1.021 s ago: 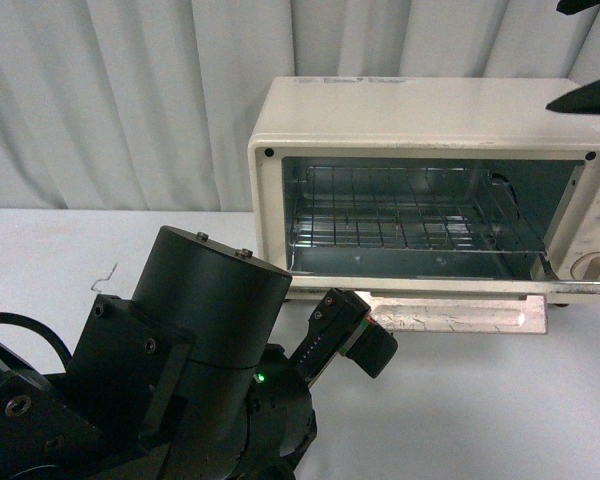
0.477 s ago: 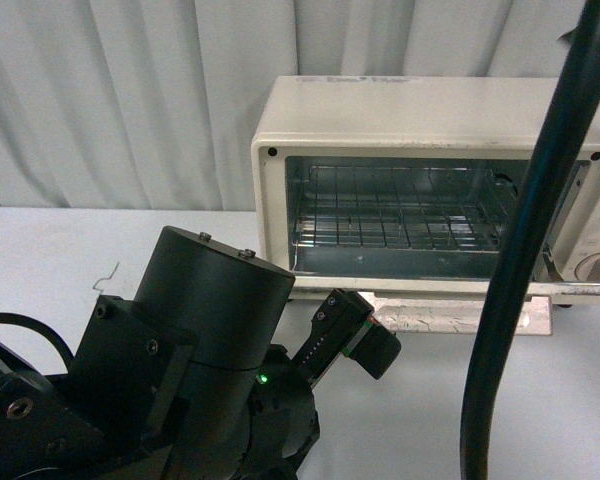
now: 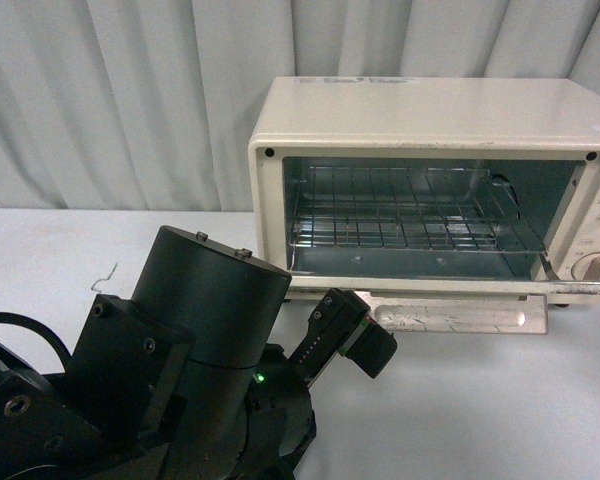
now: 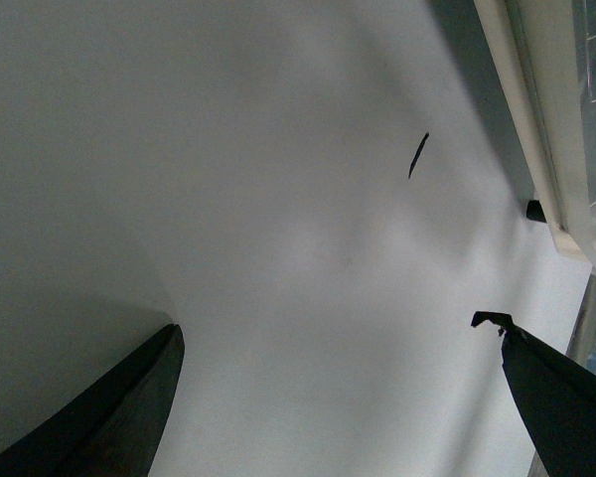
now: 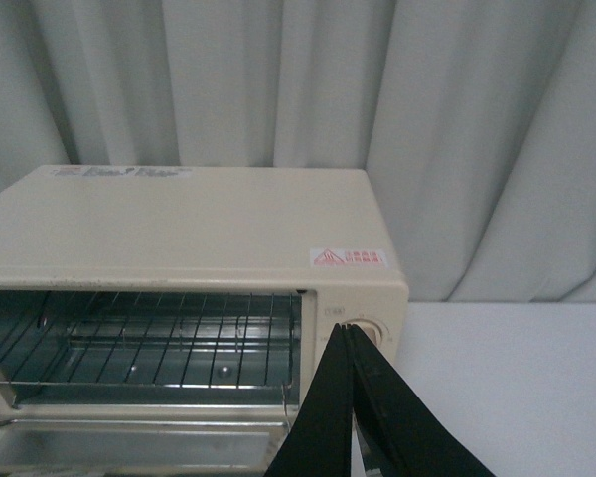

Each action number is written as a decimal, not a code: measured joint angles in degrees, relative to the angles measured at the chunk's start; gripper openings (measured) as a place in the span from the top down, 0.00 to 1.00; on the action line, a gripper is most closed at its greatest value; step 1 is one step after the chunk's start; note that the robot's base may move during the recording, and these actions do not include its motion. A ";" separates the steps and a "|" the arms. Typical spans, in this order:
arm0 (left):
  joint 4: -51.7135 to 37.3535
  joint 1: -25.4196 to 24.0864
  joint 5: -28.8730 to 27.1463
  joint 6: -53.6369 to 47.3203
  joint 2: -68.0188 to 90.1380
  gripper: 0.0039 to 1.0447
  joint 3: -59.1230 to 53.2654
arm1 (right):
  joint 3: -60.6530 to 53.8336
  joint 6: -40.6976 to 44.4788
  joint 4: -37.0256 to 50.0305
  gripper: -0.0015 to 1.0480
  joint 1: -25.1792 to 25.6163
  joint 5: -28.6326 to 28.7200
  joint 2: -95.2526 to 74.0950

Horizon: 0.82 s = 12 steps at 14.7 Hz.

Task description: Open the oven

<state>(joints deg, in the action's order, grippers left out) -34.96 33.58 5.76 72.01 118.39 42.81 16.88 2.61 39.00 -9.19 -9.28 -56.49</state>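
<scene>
The cream-white oven (image 3: 430,110) stands on the white table at the back right. Its drop-down door (image 3: 450,316) lies flat open in front of it, and the wire rack (image 3: 410,225) shows inside. It also shows in the right wrist view (image 5: 179,214), door (image 5: 129,445) down. My left gripper (image 4: 338,397) is open and empty over bare table, beside the oven's left bottom edge (image 4: 536,149). My right gripper (image 5: 346,333) is shut and empty, raised in front of the oven's upper knob (image 5: 368,331). It is outside the front view.
My left arm's black body (image 3: 170,370) fills the front view's lower left. A small bent wire (image 3: 105,275) lies on the table (image 3: 480,410) at the left. A grey curtain (image 3: 130,100) hangs behind the table.
The right arm and its black cable, which crossed the right of the front view, have moved out of it. The oven door stays open. The left arm has not moved.
</scene>
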 joint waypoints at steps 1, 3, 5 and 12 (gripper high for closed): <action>0.02 0.00 -0.13 0.00 0.00 0.06 0.00 | -2.29 -0.74 0.02 0.98 1.11 0.81 2.34; -0.02 0.00 -0.13 0.00 0.00 0.06 0.00 | -5.40 -1.40 -0.44 0.98 2.56 2.49 6.45; 0.00 0.02 -0.15 0.00 0.00 0.06 0.00 | -10.40 -1.60 -3.93 0.98 7.80 8.24 14.32; 0.00 0.00 -0.11 0.00 0.00 0.06 0.02 | -15.98 -1.75 -8.81 0.98 9.20 9.25 27.08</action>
<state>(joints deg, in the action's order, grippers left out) -34.96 33.58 5.65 72.01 118.39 42.83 0.91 0.86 30.20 0.01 -0.03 -29.41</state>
